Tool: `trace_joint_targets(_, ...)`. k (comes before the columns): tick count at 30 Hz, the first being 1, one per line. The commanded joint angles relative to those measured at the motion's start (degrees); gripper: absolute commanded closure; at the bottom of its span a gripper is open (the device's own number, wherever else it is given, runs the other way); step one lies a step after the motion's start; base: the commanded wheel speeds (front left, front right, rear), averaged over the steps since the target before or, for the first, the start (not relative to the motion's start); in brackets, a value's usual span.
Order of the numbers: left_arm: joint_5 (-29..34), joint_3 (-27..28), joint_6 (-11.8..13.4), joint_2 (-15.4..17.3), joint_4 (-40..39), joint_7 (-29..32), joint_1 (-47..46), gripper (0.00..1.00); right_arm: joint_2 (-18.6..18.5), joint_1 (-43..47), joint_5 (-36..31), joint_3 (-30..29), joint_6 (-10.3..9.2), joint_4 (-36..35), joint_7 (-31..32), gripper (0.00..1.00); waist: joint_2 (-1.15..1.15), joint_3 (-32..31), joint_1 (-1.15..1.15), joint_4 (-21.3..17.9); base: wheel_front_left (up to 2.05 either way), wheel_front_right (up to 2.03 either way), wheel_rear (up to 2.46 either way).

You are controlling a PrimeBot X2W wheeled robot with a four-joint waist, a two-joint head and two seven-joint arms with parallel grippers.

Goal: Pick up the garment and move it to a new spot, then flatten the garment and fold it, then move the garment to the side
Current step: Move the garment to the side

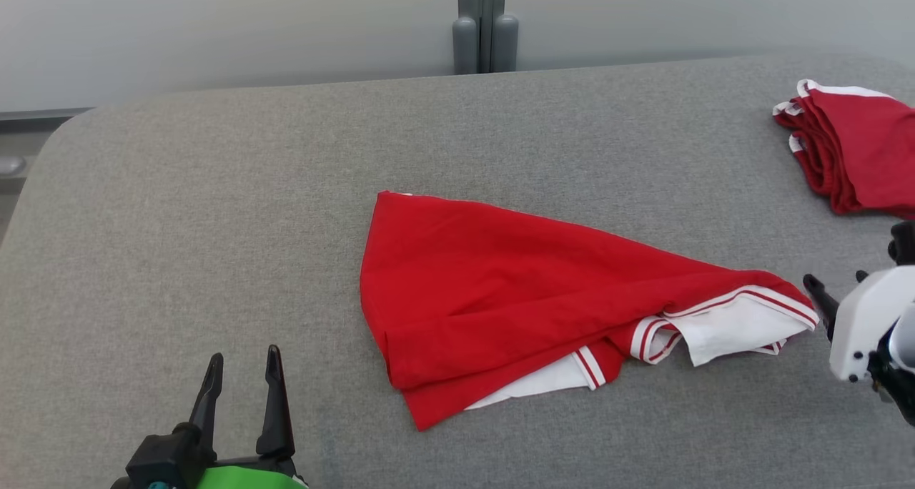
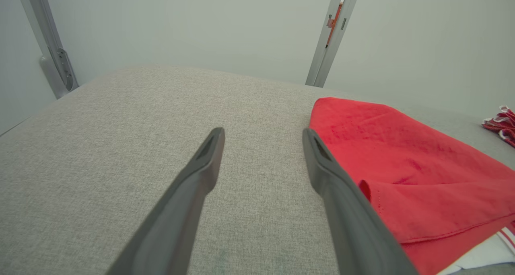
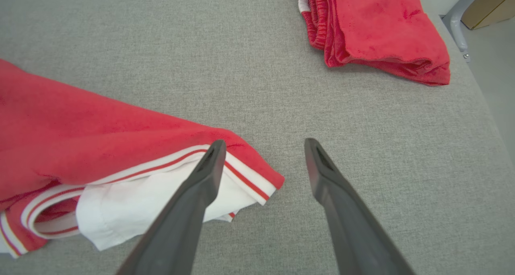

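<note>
One red garment (image 1: pixel 500 289) with white striped trim lies crumpled mid-table (image 1: pixel 214 224). Two grippers, both spread apart and holding nothing: left gripper (image 1: pixel 244 357) near left, right gripper (image 3: pixel 264 143) beside the trim. One folded red pile (image 1: pixel 858 153) lies far right.

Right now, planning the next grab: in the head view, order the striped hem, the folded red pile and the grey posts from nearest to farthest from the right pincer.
1. Striped hem: just left of the right pincer.
2. Folded red pile: beyond it, far right.
3. Grey posts: farthest, at the back, middle.
</note>
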Motion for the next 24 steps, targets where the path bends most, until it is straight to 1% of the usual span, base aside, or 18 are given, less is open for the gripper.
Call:
trace_joint_targets(1, 0.4, 0.2, 0.2, 0.1, -0.2, -0.2, 0.5, 0.0, -1.1, 1.8, 1.0, 0.5, -0.07, -0.5, -1.7, 0.0, 0.0, -0.4, 0.0, -0.5, 0.0, 0.0, 0.0)
trace_joint_targets(4, 0.3, 0.1, 0.4, 0.1, -0.4, -0.2, 0.8, 0.0, -2.0, 4.5, 3.0, 0.5, -0.04, -2.3, -5.4, 0.0, 0.0, -0.8, 0.0, -0.8, 0.0, 0.0, 0.0)
trace_joint_targets(6, 0.3, 0.2, 0.5, 0.1, -0.6, -0.2, 1.2, 0.0, -1.9, 6.7, 3.6, 0.3, -0.04, -3.9, -8.5, 0.0, 0.0, -1.2, 0.0, -1.1, 0.0, 0.0, 0.0)
trace_joint_targets(8, 0.2, 0.4, 0.5, 0.1, -0.8, -0.2, 1.4, 0.0, -1.3, 8.6, 3.3, -0.1, -0.04, -5.9, -13.1, 0.0, 0.0, -1.4, 0.0, -1.3, 0.0, 0.0, 0.0)
trace_joint_targets(10, 0.2, 0.7, 0.6, 0.1, -1.0, -0.2, 2.0, 0.0, -0.2, 10.8, 2.0, 0.0, -0.04, -7.8, -18.8, 0.0, 0.0, -1.7, 0.0, -1.6, 0.0, 0.0, 0.0)
trace_joint_targets(13, 0.2, 1.2, 0.8, 0.1, -1.4, -0.2, 2.5, 0.0, 2.1, 13.4, -0.7, 0.5, -0.04, -9.8, -29.3, 0.0, 0.0, -1.8, 0.0, -2.2, 0.0, 0.0, 0.0)
trace_joint_targets(17, 0.4, 1.5, 0.7, 0.1, -1.5, -0.2, 2.9, 0.0, 5.2, 16.3, -4.4, 2.0, -0.04, -8.5, -40.8, 0.0, 0.0, -2.1, 0.0, -2.5, 0.0, 0.0, 0.0)
trace_joint_targets(19, 0.6, 1.5, 0.6, 0.1, -1.4, -0.2, 3.1, 0.0, 7.3, 17.4, -4.9, 2.0, -0.05, -6.7, -43.6, 0.0, 0.0, -2.4, 0.0, -2.4, 0.0, 0.0, 0.0)
trace_joint_targets(20, 0.6, 1.5, 0.5, 0.1, -1.3, -0.2, 3.1, 0.0, 7.7, 17.9, -5.5, 1.9, -0.04, -6.0, -44.2, 0.0, 0.0, -2.5, 0.0, -2.3, 0.0, 0.0, 0.0)
trace_joint_targets(24, 0.7, 1.7, 0.5, 0.1, -1.3, -0.2, 3.4, 0.0, 11.2, 19.3, -5.8, 0.4, -0.05, -3.7, -45.3, 0.0, 0.0, -3.0, 0.0, -2.1, 0.0, 0.0, 0.0)
